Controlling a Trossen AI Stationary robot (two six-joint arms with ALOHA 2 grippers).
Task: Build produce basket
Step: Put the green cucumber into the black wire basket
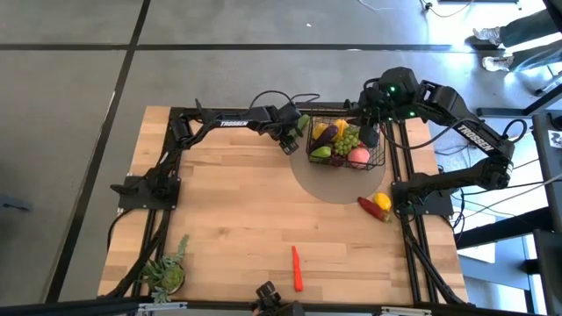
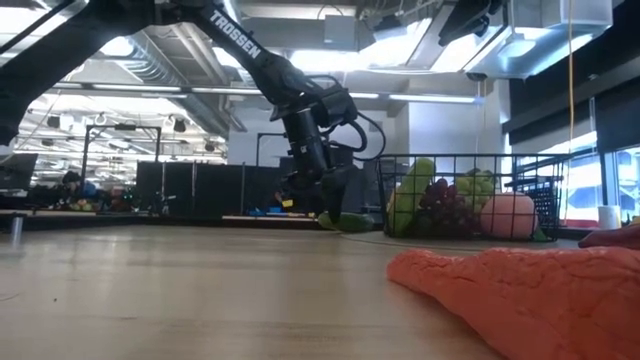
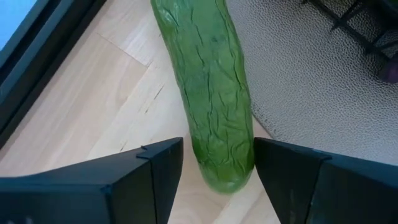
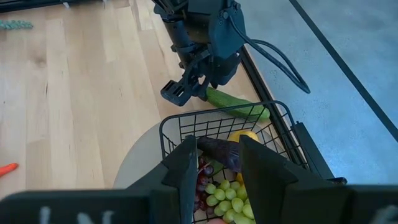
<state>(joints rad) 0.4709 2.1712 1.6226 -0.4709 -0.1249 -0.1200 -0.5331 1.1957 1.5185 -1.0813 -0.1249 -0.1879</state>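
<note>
The black wire basket stands on a grey round mat at the table's far right. It holds an eggplant, a lemon, green grapes and a peach. A green cucumber lies on the table just left of the basket, partly on the mat. My left gripper is open, one finger on each side of the cucumber's end. My right gripper is open and empty above the basket. My left gripper's fingers stand on either side of the cucumber's rounded end, along its length, and the cucumber lies on the table. One finger stands right against its side. I cannot tell whether it touches.
An orange carrot lies near the table's front edge and fills the low view's foreground. A red pepper and a yellow pepper lie at the right edge. A potted plant stands at the near left corner.
</note>
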